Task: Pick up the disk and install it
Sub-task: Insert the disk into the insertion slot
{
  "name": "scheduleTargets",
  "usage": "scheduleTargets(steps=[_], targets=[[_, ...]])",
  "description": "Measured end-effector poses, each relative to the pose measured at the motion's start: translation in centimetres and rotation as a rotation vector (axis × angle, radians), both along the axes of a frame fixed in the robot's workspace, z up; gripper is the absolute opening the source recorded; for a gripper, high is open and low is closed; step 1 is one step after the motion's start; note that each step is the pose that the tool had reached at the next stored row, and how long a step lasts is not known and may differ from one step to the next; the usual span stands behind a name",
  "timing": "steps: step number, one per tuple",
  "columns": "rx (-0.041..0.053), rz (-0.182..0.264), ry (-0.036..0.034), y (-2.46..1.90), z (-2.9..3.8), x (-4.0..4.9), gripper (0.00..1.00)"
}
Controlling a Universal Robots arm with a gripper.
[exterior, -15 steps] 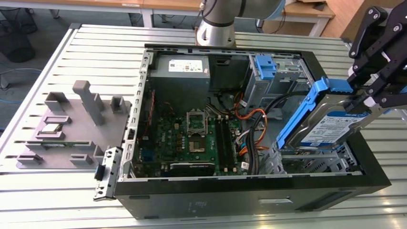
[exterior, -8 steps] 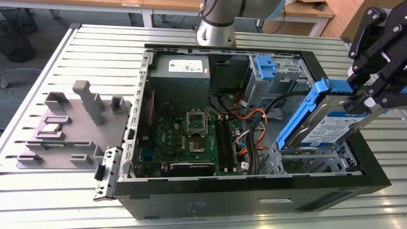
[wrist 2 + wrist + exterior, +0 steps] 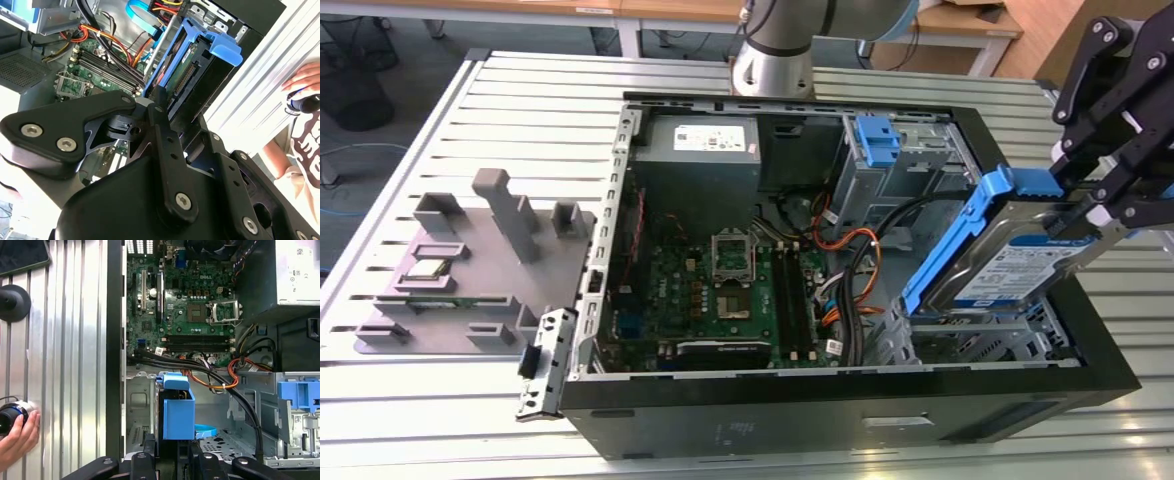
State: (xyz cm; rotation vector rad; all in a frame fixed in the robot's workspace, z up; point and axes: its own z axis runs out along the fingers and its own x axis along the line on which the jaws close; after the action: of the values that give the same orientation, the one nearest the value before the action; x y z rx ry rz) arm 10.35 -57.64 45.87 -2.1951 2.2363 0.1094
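- The jaws are closed tight on the disk, one on each flat side, near its top end.
- The disk is up in the air and tilted, not lying down.
- It hangs over the open computer case, at the corner on the exterior view's right.
- Its low end is down by the metal cage in that corner. I cannot tell if it touches the cage.
- The disk is silver, with a blue and white sticker that shows in the exterior view.
- Blue plastic runs along its edges, and a blue tab sticks out at its top end.
- In the second wrist view the disk pokes out past the black jaws, with the blue tab at its far end.
- In the first wrist view the disk shows end on, as a blue block just over the cage.
- A green board lies flat on the bottom of the case.
- Orange and black wires run between the green board and the cage.
- A grey power box sits in the far corner of the case.
- A lighter blue bracket sits in the case beside the power box.
- The case lies on a silver counter with long grooves.
- A grey stand sits on the counter, on the exterior view's left of the case.
- A person's hand rests on the counter, on a round black thing.
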Motion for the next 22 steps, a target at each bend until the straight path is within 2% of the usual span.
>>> scheduleTargets(steps=[22], targets=[[0.0,0.009,0.0,0.02,-0.75,0.38,0.35]])
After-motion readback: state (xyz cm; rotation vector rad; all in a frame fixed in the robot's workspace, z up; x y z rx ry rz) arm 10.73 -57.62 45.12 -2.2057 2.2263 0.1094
